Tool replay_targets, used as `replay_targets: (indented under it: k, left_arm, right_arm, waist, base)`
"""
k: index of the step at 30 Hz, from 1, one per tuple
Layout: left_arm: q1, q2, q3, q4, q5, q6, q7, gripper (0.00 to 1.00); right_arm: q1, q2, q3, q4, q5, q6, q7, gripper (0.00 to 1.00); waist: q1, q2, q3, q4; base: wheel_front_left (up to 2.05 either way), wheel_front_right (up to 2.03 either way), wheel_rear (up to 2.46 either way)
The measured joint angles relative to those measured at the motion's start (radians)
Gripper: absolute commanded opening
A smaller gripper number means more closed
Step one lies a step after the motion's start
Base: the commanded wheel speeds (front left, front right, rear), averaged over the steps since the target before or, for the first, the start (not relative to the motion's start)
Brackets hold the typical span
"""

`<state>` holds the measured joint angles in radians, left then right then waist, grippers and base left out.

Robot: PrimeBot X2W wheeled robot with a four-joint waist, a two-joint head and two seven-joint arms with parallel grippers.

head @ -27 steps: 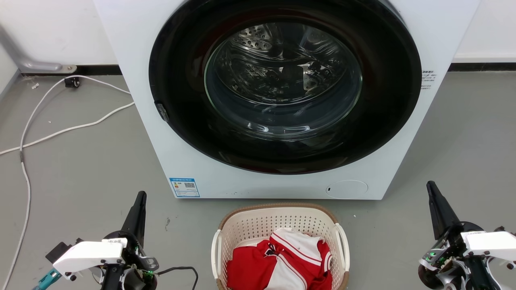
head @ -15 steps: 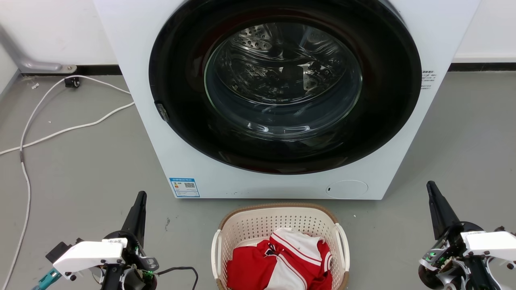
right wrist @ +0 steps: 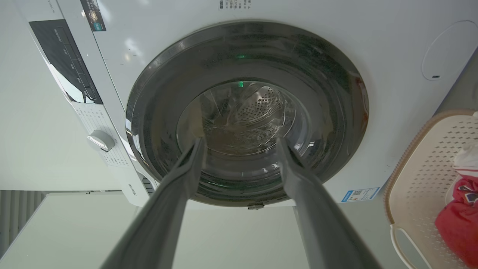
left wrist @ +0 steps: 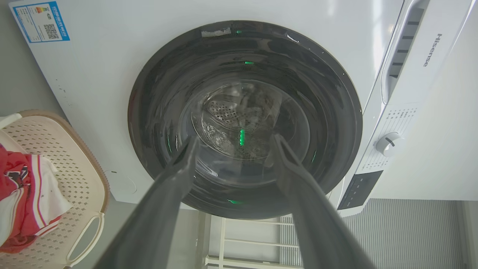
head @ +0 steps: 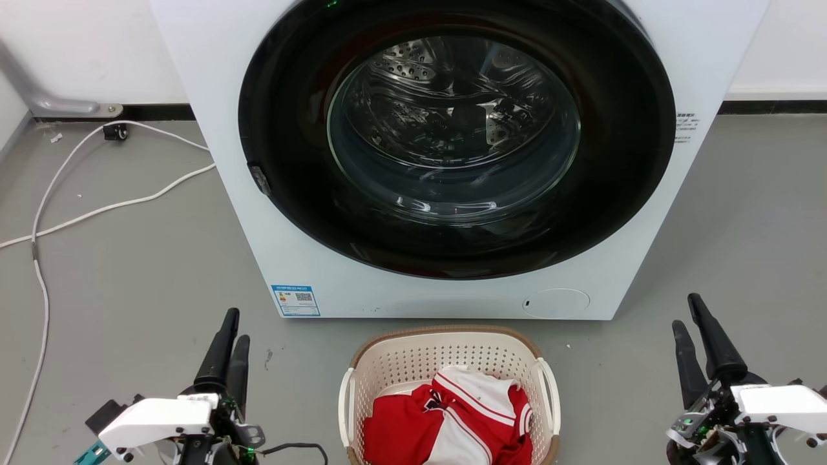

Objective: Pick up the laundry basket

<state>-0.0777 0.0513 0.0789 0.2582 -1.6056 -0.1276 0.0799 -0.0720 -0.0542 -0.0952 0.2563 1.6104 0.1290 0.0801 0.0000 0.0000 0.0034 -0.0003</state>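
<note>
The laundry basket point(head: 446, 357) stands on the grey floor just in front of the washing machine, cream-white and perforated, with a brown rim and white side handles. Red and white clothing point(head: 452, 420) lies inside it. My left gripper point(head: 236, 327) is open, low and to the basket's left, well apart from it. To the basket's right, just as far off, my right gripper point(head: 685, 312) is open too. In the left wrist view the left gripper point(left wrist: 236, 139) points at the machine door, with the basket point(left wrist: 56, 149) off to the left. The right gripper point(right wrist: 241, 141) also faces the door, basket point(right wrist: 422, 160) at the right edge.
The white washing machine point(head: 646, 258) with its dark round door point(head: 452, 161) shut rises right behind the basket. White cables point(head: 97, 210) trail across the floor at the left, near a wall pipe point(head: 58, 103). Bare grey floor lies on both sides of the basket.
Both grippers have opened: each showed one closed pair of fingers before, and now the two fingers stand apart. Both wrists have shifted slightly. The basket has not moved.
</note>
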Motion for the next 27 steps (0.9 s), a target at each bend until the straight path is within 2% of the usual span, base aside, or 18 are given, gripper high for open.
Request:
replay_targets:
  k: [7,12,27]
  left_arm:
    - [0.000,0.000,-0.019,-0.030,0.067,0.000,-0.033,1.00]
    - [0.000,-0.001,-0.029,-0.052,0.160,0.000,-0.055,1.00]
    - [0.002,0.000,-0.041,-0.097,0.515,0.014,-0.113,1.00]
  right_arm:
    - [0.010,0.000,0.024,-0.016,-0.051,0.000,-0.034,1.00]
    - [0.011,0.000,0.027,-0.027,-0.142,0.000,-0.055,1.00]
    - [0.016,0.001,0.030,-0.067,-0.598,0.000,-0.114,1.00]
  waist:
    - [0.0000,0.0000,0.000,0.000]
    - [0.0000,0.0000,0.000,0.001]
    - [0.0000,0.0000,-0.003,0.005]
  base:
    - [0.00,0.00,0.00]
    - [0.00,0.00,0.00]
    - [0.00,0.00,0.00]
